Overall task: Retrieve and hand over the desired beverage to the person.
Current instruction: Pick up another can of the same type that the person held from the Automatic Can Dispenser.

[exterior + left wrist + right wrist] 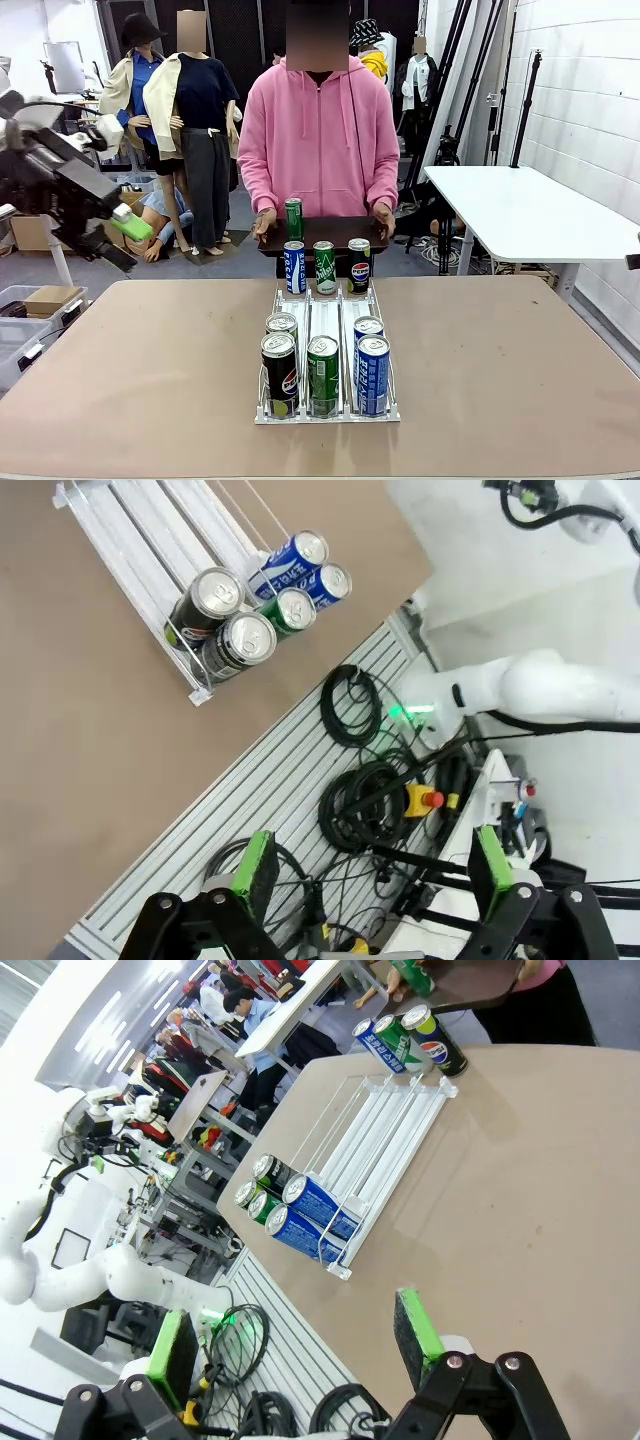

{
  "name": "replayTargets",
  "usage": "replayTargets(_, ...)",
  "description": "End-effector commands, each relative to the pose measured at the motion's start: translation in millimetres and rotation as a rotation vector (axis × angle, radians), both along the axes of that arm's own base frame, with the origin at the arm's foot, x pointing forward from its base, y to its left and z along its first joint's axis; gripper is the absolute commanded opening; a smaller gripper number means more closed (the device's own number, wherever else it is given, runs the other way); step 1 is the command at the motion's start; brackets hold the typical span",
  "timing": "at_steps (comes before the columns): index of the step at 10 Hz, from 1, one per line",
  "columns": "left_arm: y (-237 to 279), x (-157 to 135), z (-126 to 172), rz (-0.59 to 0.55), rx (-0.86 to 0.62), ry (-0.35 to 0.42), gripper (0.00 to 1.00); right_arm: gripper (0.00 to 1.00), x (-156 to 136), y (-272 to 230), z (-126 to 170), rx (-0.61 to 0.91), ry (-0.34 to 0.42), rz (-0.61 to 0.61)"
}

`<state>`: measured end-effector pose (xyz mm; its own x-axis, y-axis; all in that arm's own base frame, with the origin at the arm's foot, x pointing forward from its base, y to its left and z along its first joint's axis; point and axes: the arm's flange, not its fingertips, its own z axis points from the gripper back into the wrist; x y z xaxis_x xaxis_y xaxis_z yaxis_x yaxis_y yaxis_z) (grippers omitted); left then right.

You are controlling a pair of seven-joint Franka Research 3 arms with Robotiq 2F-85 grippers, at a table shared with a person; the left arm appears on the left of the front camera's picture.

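While rack (310,303) holds five cans (322,372) at 6 o'clock, tray (335,229) carries one. I see left gripper (370,858), right gripper (293,1312) spread, empty.

The brown desk (150,370) bears a white wire rack (326,308) at its middle, with cans (322,372) standing in its lanes.

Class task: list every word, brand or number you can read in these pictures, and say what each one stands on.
"pepsi": black can, near-left lane of the rack.
"Sprite": green can, far row, middle.
Print on the blue cans: too small to read.
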<state>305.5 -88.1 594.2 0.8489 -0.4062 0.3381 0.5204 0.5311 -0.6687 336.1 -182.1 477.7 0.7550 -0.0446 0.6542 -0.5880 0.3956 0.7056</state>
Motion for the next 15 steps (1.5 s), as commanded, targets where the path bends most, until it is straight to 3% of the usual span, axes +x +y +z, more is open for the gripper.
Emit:
replayTargets(1,-22.2,-11.2,-1.4,-0.02,0.082,-0.02,1.0,1.0,0.1,-0.8,0.0,0.011,-0.013,0.003)
replayTargets(3,-52.6,-18.1,-7.2,-0.043,0.157,-0.065,1.0,1.0,0.1,-0.8,0.0,0.011,-0.013,0.003)
replayTargets(15,-202.4,16.9,-80.3,0.016,0.535,-0.292,1.0,1.0,0.1,-0.8,0.0,0.011,-0.013,0.003)
